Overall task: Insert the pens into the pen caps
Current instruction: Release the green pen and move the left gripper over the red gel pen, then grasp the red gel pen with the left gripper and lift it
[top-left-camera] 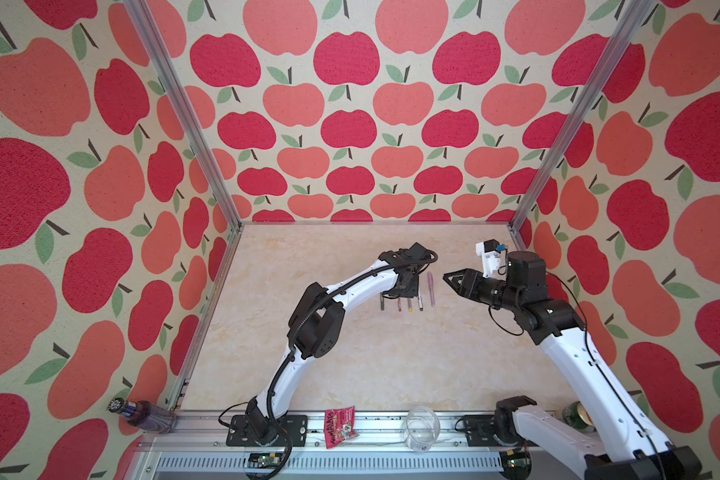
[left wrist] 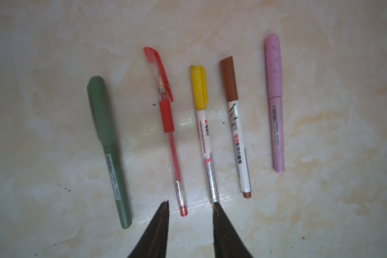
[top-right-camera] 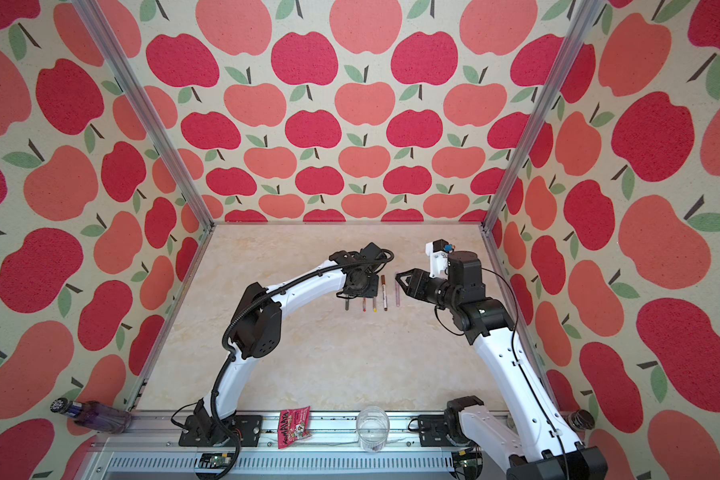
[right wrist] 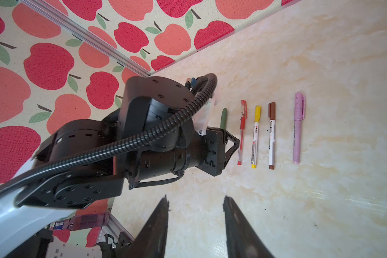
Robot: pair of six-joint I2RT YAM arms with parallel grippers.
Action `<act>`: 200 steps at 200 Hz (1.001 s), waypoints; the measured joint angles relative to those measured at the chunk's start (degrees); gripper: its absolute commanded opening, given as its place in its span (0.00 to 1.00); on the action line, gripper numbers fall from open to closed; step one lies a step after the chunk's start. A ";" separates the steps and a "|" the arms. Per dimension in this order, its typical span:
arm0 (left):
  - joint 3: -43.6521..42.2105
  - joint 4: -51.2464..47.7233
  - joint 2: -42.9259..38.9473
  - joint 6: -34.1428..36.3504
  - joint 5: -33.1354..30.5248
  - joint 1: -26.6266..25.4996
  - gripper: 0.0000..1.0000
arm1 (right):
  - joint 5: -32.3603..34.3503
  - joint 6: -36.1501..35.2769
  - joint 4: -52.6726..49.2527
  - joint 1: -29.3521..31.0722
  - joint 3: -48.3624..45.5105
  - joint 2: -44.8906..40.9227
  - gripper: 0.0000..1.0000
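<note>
A cream marbled bench (top-left-camera: 350, 365) floors a booth whose walls (top-left-camera: 350, 124) carry a red and coral apple print, with bare aluminium posts (top-left-camera: 175, 104) at the far corners. An aluminium rail (top-left-camera: 383, 419) runs along the near edge. Taken from the bench's middle in a top view:

- A purple bottle (top-left-camera: 142, 417) stands upright at 8 o'clock, off the bench.
- A red snack packet (top-left-camera: 341, 426) lies on the rail at 6 o'clock.
- A clear plastic cup (top-left-camera: 422, 428) stands at 5 o'clock.
- A green container (top-left-camera: 574, 413), partly hidden, sits at 4 o'clock.
</note>
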 measured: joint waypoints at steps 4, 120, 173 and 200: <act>0.35 -0.24 0.57 0.00 -0.02 0.00 0.34 | 0.00 0.00 -0.04 -0.15 0.00 -0.13 0.43; 1.90 -3.13 5.66 -0.02 0.02 0.17 0.32 | -1.27 -0.39 -0.37 -2.19 -0.48 -0.81 0.43; 2.27 -3.10 6.21 -0.02 0.02 0.55 0.27 | -1.70 -0.39 -0.37 -2.60 -1.07 -0.81 0.43; 2.78 -3.15 6.62 -0.02 0.00 0.72 0.26 | -1.75 -0.39 -0.35 -2.82 -1.11 -0.81 0.43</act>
